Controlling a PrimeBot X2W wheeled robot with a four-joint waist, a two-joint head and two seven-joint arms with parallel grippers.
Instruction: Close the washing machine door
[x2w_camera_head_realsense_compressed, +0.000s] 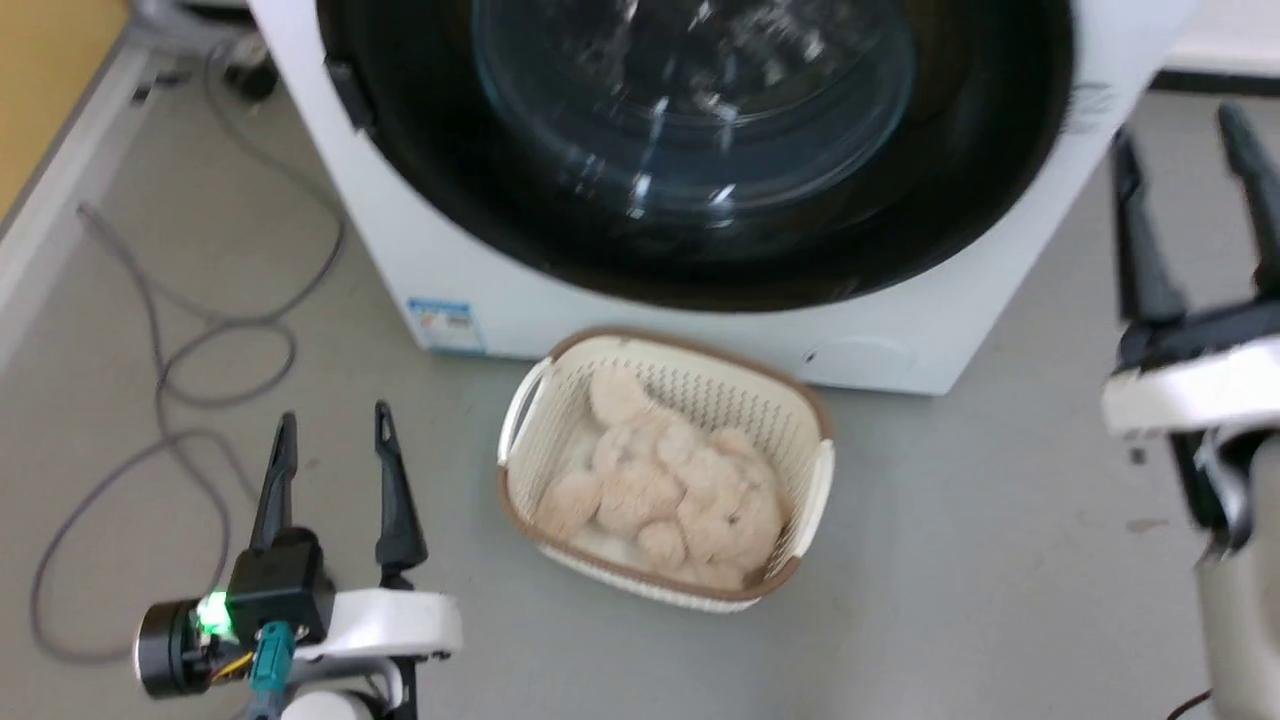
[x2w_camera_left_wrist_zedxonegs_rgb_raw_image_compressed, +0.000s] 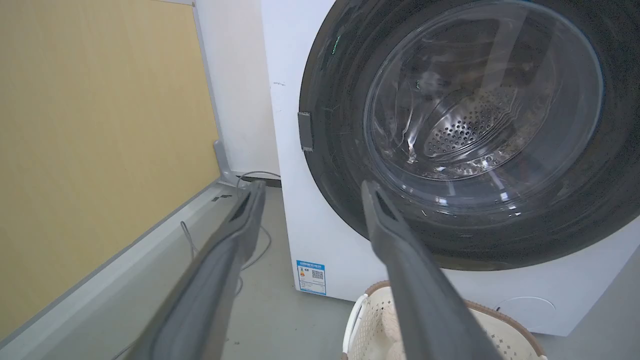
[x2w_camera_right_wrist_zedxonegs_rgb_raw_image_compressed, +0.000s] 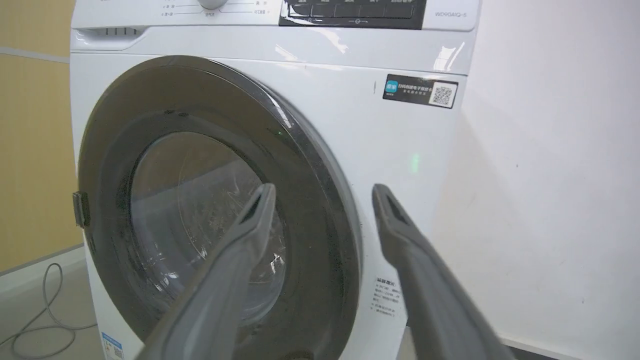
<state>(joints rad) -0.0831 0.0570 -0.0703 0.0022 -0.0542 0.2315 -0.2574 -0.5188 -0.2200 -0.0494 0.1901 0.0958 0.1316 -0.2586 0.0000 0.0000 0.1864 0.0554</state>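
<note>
Door: the washing machine door (x2w_camera_head_realsense_compressed: 690, 110) lay flat against the front of the washing machine (x2w_camera_head_realsense_compressed: 420, 270), its black ring covering the opening; we could not tell whether it was latched.
Left gripper: the left gripper (x2w_camera_head_realsense_compressed: 335, 418) hung low over the floor with its jaws apart and nothing between them, left of the basket (x2w_camera_head_realsense_compressed: 700, 390).
Right gripper: the right gripper (x2w_camera_head_realsense_compressed: 1178, 128) stood off the machine's right corner, its jaws spread wide and holding nothing.
Head view alone: we saw a beige plush toy (x2w_camera_head_realsense_compressed: 660, 480) lying in the cream basket, which sat on the floor just in front of the machine, and a grey cable (x2w_camera_head_realsense_compressed: 160, 380) looping across the floor.
Left wrist view alone: through the door (x2w_camera_left_wrist_zedxonegs_rgb_raw_image_compressed: 480, 130), past the left gripper (x2w_camera_left_wrist_zedxonegs_rgb_raw_image_compressed: 312, 186), we made out the perforated steel drum (x2w_camera_left_wrist_zedxonegs_rgb_raw_image_compressed: 470, 125); a yellow wall panel (x2w_camera_left_wrist_zedxonegs_rgb_raw_image_compressed: 100, 125) stood left of the machine (x2w_camera_left_wrist_zedxonegs_rgb_raw_image_compressed: 290, 200).
Right wrist view alone: beyond the right gripper (x2w_camera_right_wrist_zedxonegs_rgb_raw_image_compressed: 324, 189) we saw the control panel (x2w_camera_right_wrist_zedxonegs_rgb_raw_image_compressed: 350, 10) above the door (x2w_camera_right_wrist_zedxonegs_rgb_raw_image_compressed: 190, 200) and a white wall (x2w_camera_right_wrist_zedxonegs_rgb_raw_image_compressed: 550, 175) to the machine's (x2w_camera_right_wrist_zedxonegs_rgb_raw_image_compressed: 380, 130) right.
Writing: a black label (x2w_camera_right_wrist_zedxonegs_rgb_raw_image_compressed: 421, 91) carried a QR code and small print we could not read; lettering near the panel began "WD90", the rest being unclear.
Sticker: the blue sticker (x2w_camera_left_wrist_zedxonegs_rgb_raw_image_compressed: 311, 276) low on the front bore a QR code, its text too small for us.
</note>
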